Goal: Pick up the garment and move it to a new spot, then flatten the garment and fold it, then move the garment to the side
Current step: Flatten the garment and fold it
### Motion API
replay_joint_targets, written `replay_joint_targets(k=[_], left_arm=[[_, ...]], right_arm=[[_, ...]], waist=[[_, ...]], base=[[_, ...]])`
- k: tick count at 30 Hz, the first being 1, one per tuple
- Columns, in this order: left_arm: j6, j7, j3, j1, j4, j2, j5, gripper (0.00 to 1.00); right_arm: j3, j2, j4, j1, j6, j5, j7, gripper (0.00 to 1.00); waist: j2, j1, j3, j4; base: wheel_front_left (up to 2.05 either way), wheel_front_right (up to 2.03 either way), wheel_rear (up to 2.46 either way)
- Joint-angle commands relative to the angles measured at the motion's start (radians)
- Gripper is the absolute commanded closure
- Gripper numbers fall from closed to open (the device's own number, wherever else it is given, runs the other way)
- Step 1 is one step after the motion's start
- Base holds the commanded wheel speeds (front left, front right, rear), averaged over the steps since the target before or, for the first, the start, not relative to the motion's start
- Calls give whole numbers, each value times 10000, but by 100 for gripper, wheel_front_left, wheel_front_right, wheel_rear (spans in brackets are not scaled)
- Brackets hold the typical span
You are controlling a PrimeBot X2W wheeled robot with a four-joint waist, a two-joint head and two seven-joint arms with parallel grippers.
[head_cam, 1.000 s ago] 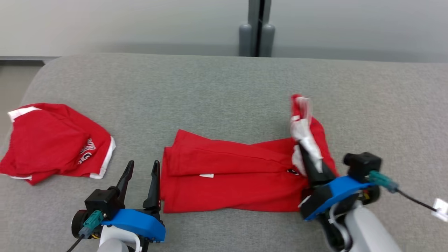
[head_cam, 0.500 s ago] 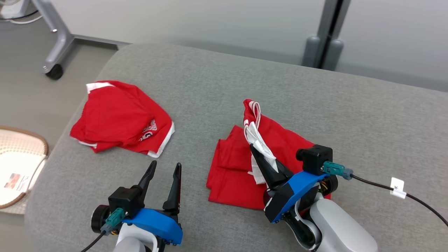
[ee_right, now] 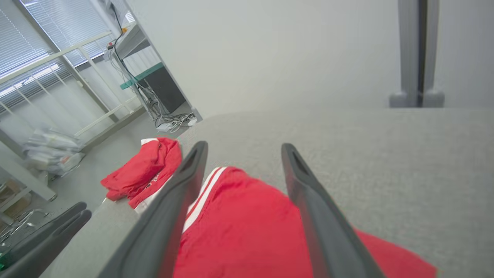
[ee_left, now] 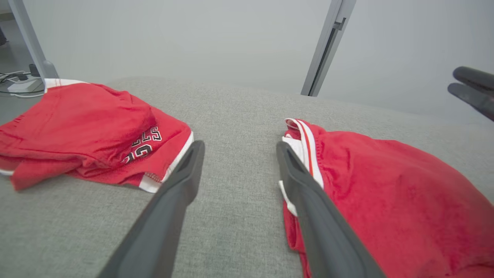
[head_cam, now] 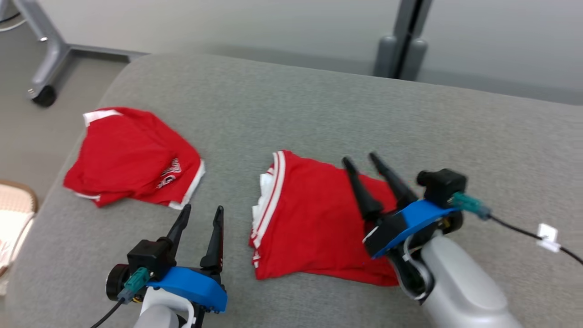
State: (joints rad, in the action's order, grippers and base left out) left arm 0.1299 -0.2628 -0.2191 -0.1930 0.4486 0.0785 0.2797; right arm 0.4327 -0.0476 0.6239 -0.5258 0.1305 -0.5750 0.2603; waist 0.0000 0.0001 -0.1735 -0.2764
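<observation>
Red shorts (head_cam: pixel 314 223), folded flat, lower centre of the head view near the front edge of the grey fabric counter (head_cam: pixel 319 100), striped waistband leftward; seemingly ready for the move aside. Left tool (head_cam: pixel 203 209), lower left, spread wide and empty, just beside that waistband, probably to spare the fold. Right tool (head_cam: pixel 360 157) over the shorts' right half, fingers apart, gripping nothing. Farther, upper left: second red garment (head_cam: pixel 127 155), lettered, well apart.

Grey padded surface (head_cam: pixel 319 100), wheeled stand (head_cam: pixel 45 68)
</observation>
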Motion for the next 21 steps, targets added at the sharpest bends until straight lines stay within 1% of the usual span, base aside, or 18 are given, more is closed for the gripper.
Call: replay_joint_targets(k=[1,5,9,14,21], left_arm=[[15,-28,113,-115,-78,8,-111,0],[15,-28,454,-136,-220,-16,-305,0],[15,-27,789,-62,-324,-10,-559,0],[15,-27,1312,189,-434,9,-938,0],[-15,-27,1795,509,-386,-60,-1359,0]], right_arm=[[-412,-53,-199,239,5,386,53,0],[-2105,-44,-962,1045,5,1889,58,0],[-3185,-33,-1675,1945,5,2723,59,0],[-3817,-35,-2336,2899,5,3373,59,0],[-4013,-35,-2511,3649,5,3697,61,0]], waist=[[0,-1,233,417],[0,-1,316,1099],[0,-1,365,1686],[0,-1,488,2308],[0,-1,759,2569]], base=[[0,0,0],[0,0,0],[0,0,0],[0,0,0],[0,0,0]])
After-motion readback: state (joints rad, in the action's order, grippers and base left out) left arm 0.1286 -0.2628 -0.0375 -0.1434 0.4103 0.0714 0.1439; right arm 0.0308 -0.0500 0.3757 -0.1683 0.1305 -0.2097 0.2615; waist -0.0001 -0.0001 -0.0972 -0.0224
